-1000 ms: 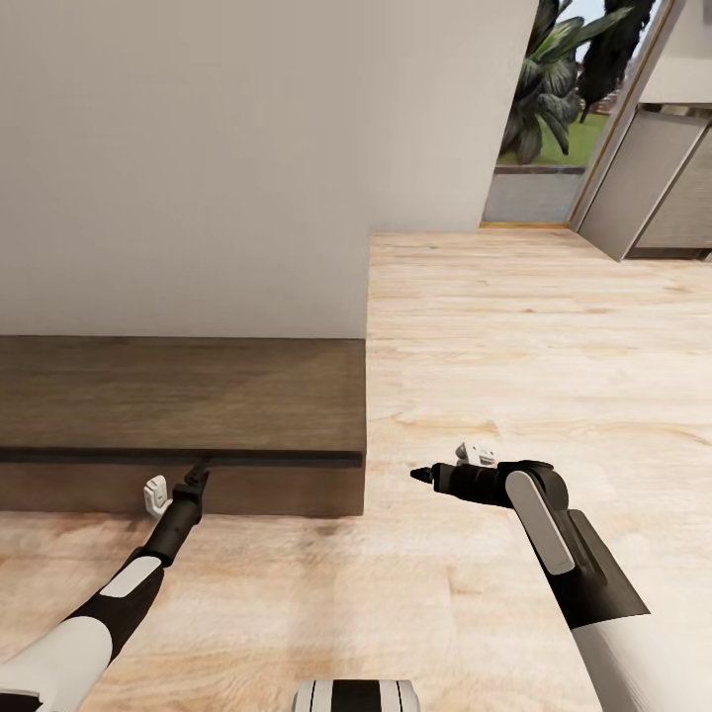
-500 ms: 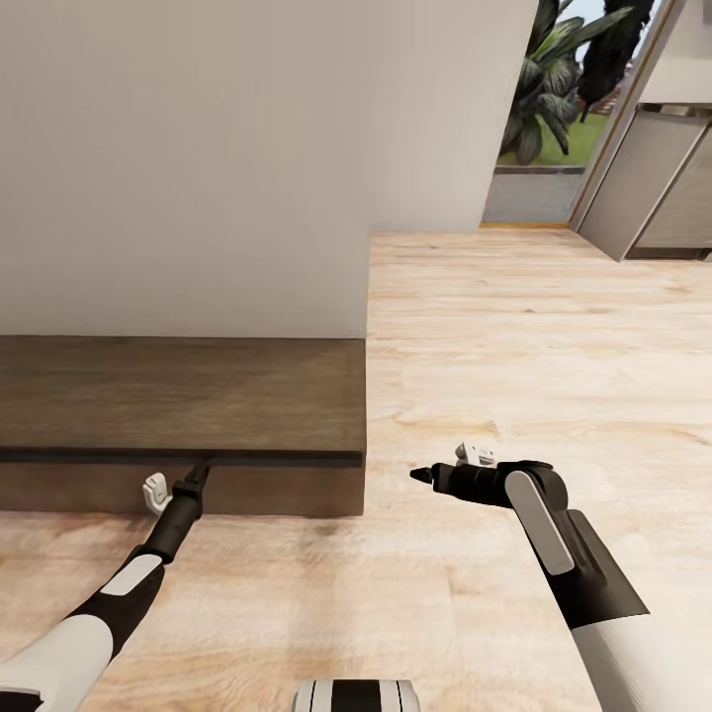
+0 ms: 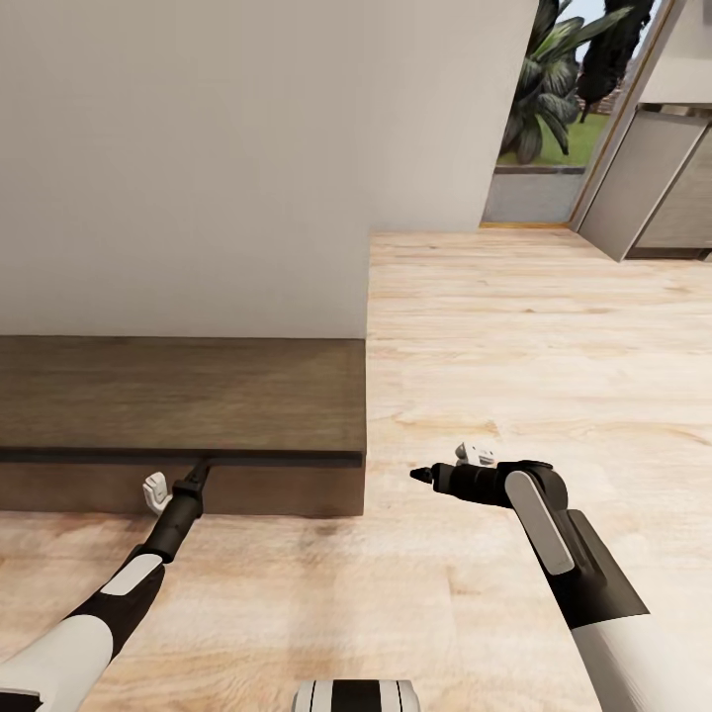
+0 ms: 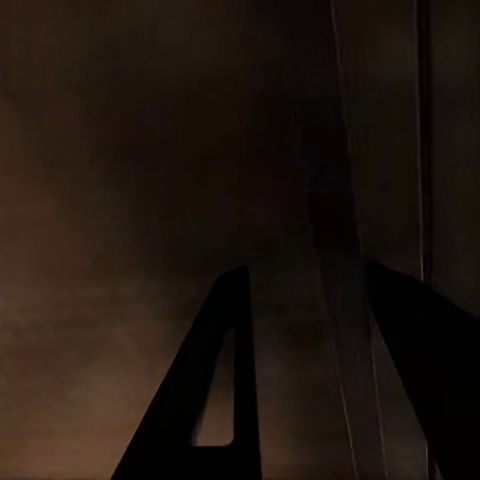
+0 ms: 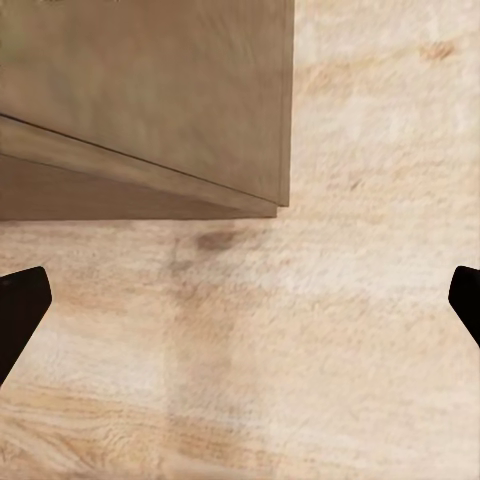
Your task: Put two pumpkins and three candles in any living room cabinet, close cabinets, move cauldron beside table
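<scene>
Right gripper [image 5: 240, 300] jaws spread wide over floor [image 3: 514, 326] beside cabinet [image 3: 178, 396]; left gripper [image 3: 201, 468] at cabinet front edge, jaw state unclear.

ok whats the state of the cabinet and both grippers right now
cabinet: front flush under the top, looks closed, nothing on top
left gripper: tips against the cabinet front, under the top's edge; open or shut unclear
right gripper: open, empty, over bare floor beside the cabinet's end
</scene>
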